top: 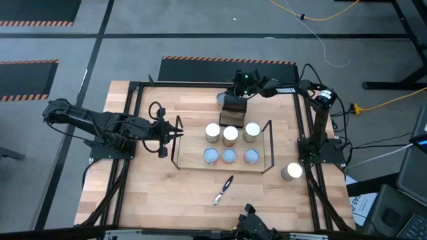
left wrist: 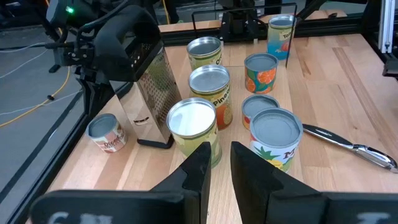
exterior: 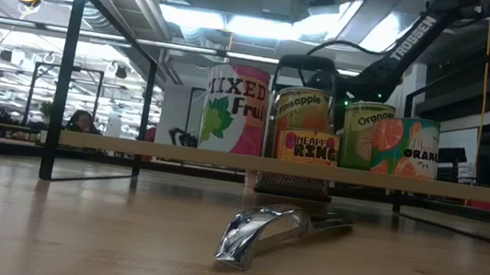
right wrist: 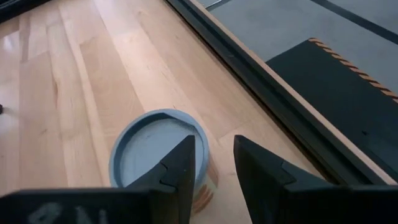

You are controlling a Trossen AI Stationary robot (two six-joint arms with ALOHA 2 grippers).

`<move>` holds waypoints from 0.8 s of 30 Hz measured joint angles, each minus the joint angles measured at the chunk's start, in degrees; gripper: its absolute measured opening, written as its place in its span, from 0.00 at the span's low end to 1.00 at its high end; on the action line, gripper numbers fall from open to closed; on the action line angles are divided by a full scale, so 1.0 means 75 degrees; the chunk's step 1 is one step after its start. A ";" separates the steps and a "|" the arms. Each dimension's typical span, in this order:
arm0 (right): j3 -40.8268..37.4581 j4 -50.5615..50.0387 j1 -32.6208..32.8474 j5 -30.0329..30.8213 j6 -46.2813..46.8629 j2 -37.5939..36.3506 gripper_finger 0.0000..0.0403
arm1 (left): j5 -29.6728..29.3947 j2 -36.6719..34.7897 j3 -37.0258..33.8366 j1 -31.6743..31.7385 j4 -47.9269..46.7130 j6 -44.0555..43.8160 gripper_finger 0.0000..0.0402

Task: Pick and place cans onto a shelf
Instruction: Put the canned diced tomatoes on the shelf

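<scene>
Wooden table (top: 153,193) bearing shelf (top: 267,143) with six cans (top: 230,135), peeler (top: 223,190), two loose cans (top: 291,171).

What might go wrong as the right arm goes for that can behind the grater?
The right gripper, jaws open, hangs over the can beside the grater; a finger could clip the rim and tip it. The shelf already holds six packed cans, so placing another may knock neighbours.

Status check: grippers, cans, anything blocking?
Right gripper open above loose can. Left gripper open beside shelf. Six cans on it; grater stands near.
</scene>
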 joint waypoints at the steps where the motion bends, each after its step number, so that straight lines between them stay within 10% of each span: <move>1: 0.0001 0.0004 -0.0006 -0.0037 0.0035 0.0030 0.29 | 0.0000 0.0000 0.0000 -0.0003 0.0000 -0.0006 0.14; 24: -0.0005 0.0154 -0.0015 -0.0439 -0.0079 0.0101 0.29 | 0.0000 0.0000 0.0000 -0.0003 0.0000 -0.0029 0.14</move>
